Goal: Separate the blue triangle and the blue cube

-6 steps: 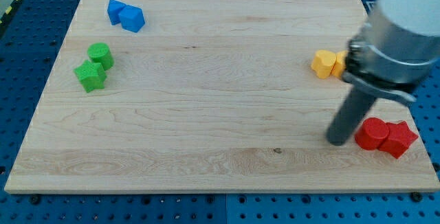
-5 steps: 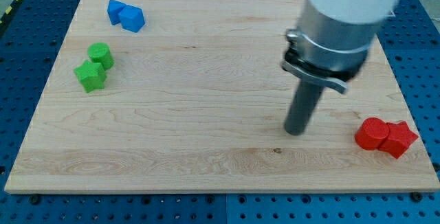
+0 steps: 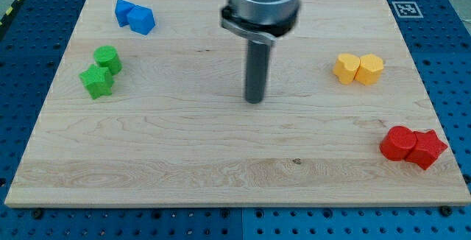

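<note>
Two blue blocks sit touching at the view's top left of the wooden board: the left one (image 3: pixel 124 11) and the right one (image 3: pixel 142 20). Which is the triangle and which the cube I cannot tell for sure. My tip (image 3: pixel 255 100) rests on the board near its middle, far to the right of and below the blue pair, touching no block.
Two green blocks (image 3: pixel 107 58) (image 3: pixel 96 81) sit touching at the left. Two yellow blocks (image 3: pixel 346 68) (image 3: pixel 369 69) sit together at the right. Two red blocks (image 3: pixel 399 143) (image 3: pixel 426 149) sit at the bottom right. The board's edge (image 3: pixel 235 205) runs along the bottom.
My tip has moved left and up across the board, from beside the red blocks at the bottom right to near the middle. No block has moved.
</note>
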